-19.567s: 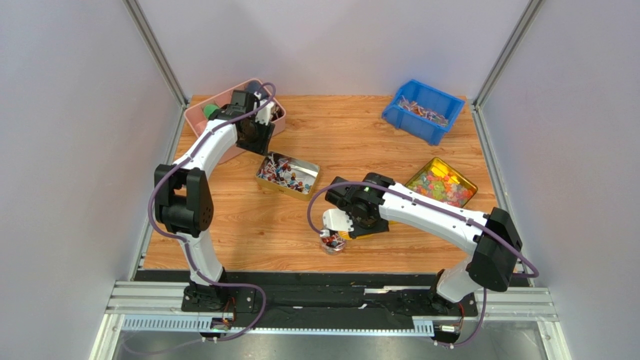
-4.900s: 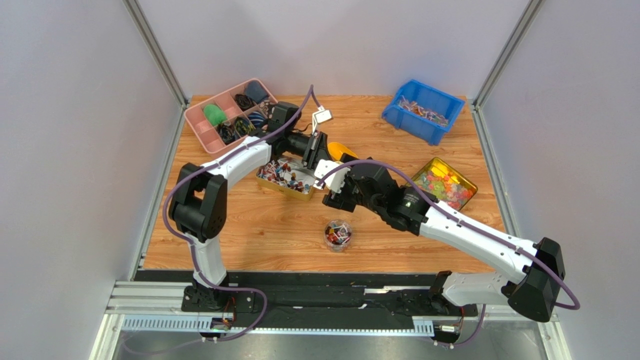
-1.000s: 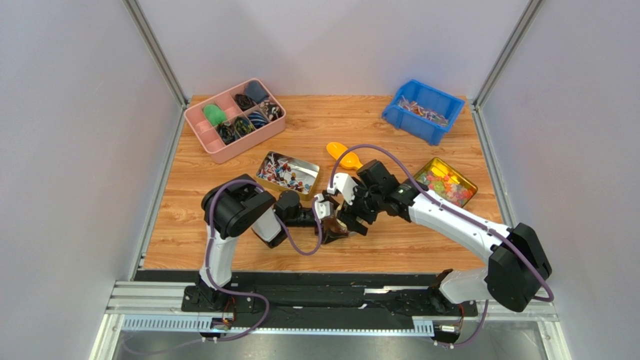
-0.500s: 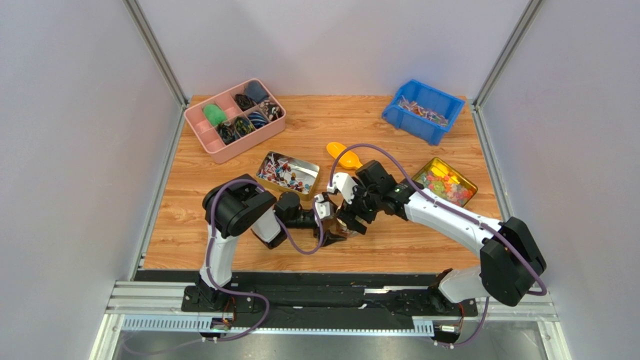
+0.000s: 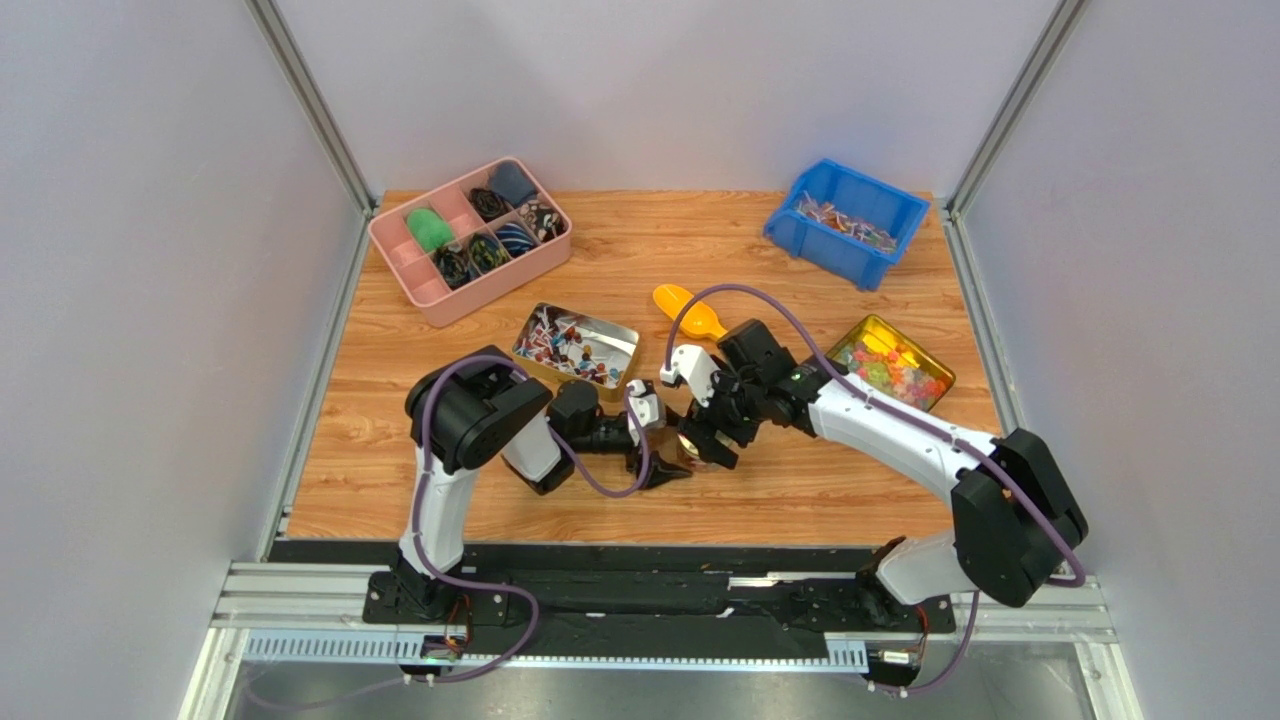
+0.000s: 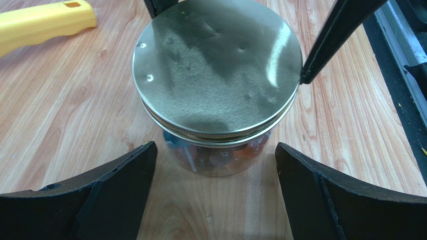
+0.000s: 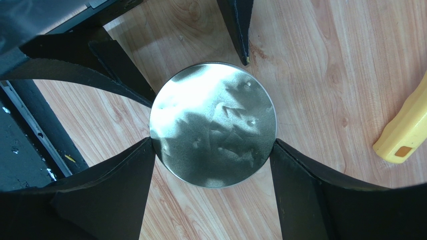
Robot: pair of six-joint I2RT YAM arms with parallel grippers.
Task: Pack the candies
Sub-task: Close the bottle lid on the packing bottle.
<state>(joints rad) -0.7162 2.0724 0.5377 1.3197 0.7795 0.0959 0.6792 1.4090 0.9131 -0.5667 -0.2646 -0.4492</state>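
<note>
A small clear jar (image 6: 215, 159) with a dented silver lid (image 6: 218, 65) stands on the wood; candies show through its wall. My right gripper (image 7: 211, 142) comes down from above and is shut on the lid (image 7: 213, 125), one finger touching each side of its rim. My left gripper (image 6: 214, 146) lies low and open at the jar's near side, its fingertips (image 6: 143, 157) spread wider than the jar and clear of it. In the top view both grippers meet over the jar (image 5: 679, 452), which is mostly hidden. More candies fill a metal tin (image 5: 573, 347).
A yellow scoop (image 5: 688, 311) lies just behind the jar. A yellow tin of bright gummies (image 5: 890, 369) sits at the right, a blue bin (image 5: 846, 221) at the back right, a pink divided tray (image 5: 470, 240) at the back left.
The right gripper has moved down and shut on the lid. The left gripper has moved from the pink tray down to the jar.
</note>
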